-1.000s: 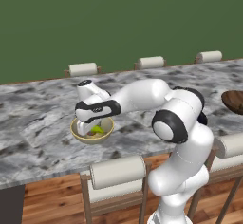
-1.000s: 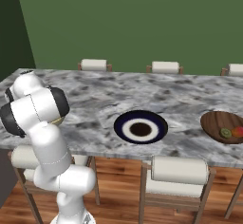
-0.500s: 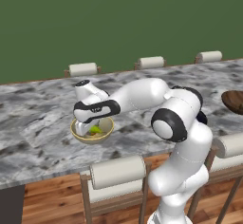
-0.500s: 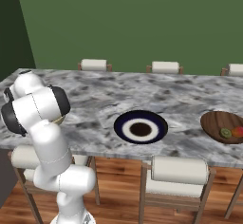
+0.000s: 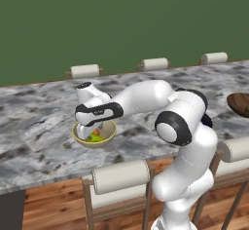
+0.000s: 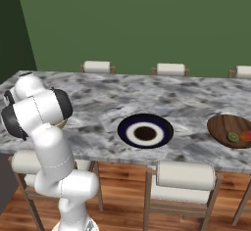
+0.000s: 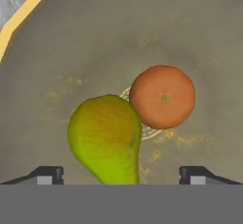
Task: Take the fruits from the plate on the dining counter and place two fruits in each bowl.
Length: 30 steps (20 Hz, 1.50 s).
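Note:
My gripper hangs just over the pale tan bowl on the dining counter, its jaws wide apart and holding nothing. In the hand view the gripper looks down into this bowl. A yellow-green elongated fruit and a round orange fruit lie there, touching each other. The plate sits bare at mid-counter. The dark brown bowl at the right holds an olive-green fruit and an orange-red one.
Stools with white cylindrical backrests line the near side of the counter, and more stand along the far side. A green wall rises behind. The brown bowl lies at the right edge of the left base view.
The fingers have opened over the tan bowl, and the orange fruit now shows beside the green one. The arm has barely moved.

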Motion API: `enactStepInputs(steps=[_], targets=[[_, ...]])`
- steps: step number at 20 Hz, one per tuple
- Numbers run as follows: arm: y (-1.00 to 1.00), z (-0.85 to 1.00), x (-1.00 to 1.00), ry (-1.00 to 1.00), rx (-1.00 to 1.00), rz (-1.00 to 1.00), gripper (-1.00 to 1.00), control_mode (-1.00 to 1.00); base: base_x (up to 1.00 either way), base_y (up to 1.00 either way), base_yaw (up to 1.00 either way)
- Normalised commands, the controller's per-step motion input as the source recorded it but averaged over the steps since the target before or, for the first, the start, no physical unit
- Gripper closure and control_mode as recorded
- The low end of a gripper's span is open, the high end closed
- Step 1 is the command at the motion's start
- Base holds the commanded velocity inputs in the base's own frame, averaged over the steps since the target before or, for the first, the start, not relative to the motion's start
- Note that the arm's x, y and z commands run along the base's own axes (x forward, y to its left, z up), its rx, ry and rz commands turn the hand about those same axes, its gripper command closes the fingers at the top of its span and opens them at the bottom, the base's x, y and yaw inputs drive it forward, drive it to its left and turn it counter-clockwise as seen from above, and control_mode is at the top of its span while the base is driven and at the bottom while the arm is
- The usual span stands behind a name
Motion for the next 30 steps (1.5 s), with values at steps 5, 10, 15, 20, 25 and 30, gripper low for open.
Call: enactStepInputs(steps=[5,10,15,20,25,30], targets=[[0.0,0.11,0.0,0.0,0.0,0.0,-1.0,-1.0,0.0,0.0,0.0],[-0.04,0.67,-0.14,0.0,0.05,-0.01,-1.0,-1.0,0.0,0.0,0.0],[-0.35,0.73,-0.58,0.0,0.09,-0.14,-1.0,-1.0,0.0,0.0,0.0],[-1.0,0.14,-0.15,0.0,0.02,-0.46,-1.0,-1.0,0.0,0.0,0.0],[-1.0,0.2,-0.03,0.0,0.0,-0.52,-1.0,-1.0,0.0,0.0,0.0],[-1.0,0.24,0.04,0.02,0.0,-0.48,-1.0,-1.0,0.0,0.0,0.0]])
